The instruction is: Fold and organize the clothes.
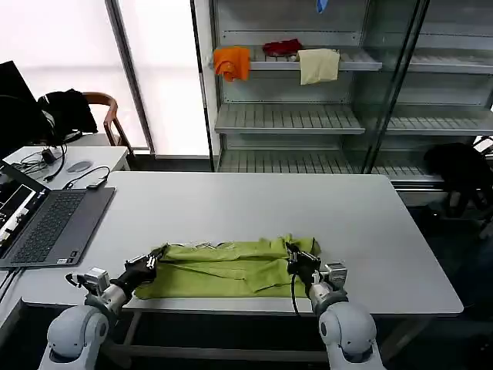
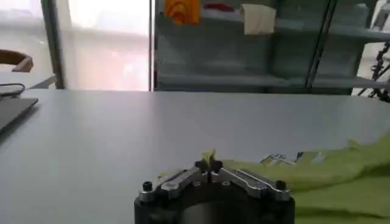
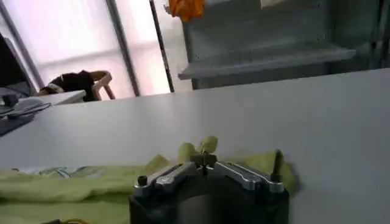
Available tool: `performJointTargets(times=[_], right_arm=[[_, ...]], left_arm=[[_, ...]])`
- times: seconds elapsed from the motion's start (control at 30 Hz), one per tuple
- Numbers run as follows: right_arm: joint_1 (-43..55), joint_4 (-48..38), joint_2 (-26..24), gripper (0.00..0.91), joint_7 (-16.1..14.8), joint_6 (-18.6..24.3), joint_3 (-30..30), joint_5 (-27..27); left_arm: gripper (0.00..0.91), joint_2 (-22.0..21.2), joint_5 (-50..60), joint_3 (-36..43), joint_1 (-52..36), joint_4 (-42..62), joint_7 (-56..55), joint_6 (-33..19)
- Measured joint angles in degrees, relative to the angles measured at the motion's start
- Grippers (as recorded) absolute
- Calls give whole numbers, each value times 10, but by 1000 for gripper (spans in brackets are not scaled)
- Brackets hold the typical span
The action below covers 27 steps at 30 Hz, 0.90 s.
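left gripper [image 1: 151, 260] clenched on the left edge of the T-shirt [image 1: 231, 268] | right gripper [image 1: 296, 255] clenched on its right edge | T-shirt lies crumpled between both grippers, at the near edge of the table [image 1: 254, 204] | laptop [image 1: 48, 223] beyond the left gripper

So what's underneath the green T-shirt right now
The lime T-shirt lies bunched on the white table, near its front edge. The left gripper and right gripper each pinch an end. Whatever lies beneath its folds is covered.
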Motion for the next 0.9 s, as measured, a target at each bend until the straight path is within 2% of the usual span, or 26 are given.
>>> performJointTargets(times=[0.27, 0.3, 0.33, 0.37, 0.9], right_arm=[[-12, 2, 0, 10, -4, 0, 1, -7], [-13, 2, 0, 836, -5, 1, 2, -9], [-15, 1, 0, 907, -6, 1, 2, -12], [-16, 0, 0, 907, -7, 1, 2, -16], [-36, 4, -1, 907, -5, 29, 8, -116]], left_arm=[[20, 4, 5, -5, 14, -10, 0, -4], [40, 4, 6, -5, 16, -10, 0, -5], [584, 4, 8, -5, 17, -10, 0, -6], [907, 4, 9, -4, 19, -9, 0, -8], [907, -3, 39, -2, 18, -10, -10, -18]])
